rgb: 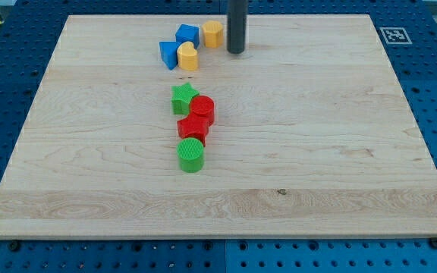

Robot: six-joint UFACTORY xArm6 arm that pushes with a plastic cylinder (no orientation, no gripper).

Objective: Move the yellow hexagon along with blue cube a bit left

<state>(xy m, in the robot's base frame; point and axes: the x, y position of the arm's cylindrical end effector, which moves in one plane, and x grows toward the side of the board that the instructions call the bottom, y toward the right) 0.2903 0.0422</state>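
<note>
The yellow hexagon (212, 33) sits near the view's top, a small gap from the blue cube (187, 34) on its left. My tip (236, 51) stands just right of the yellow hexagon, a small gap from it. Below the cube lie a blue triangle-like block (169, 54) and a yellow rounded block (188, 56), side by side and touching.
A column of blocks stands mid-board: a green star (183, 98), a red cylinder (202, 110), a red star-like block (193, 127) and a green cylinder (191, 155). The wooden board (340, 167) lies on a blue perforated table. A marker tag (392, 34) sits at the top right.
</note>
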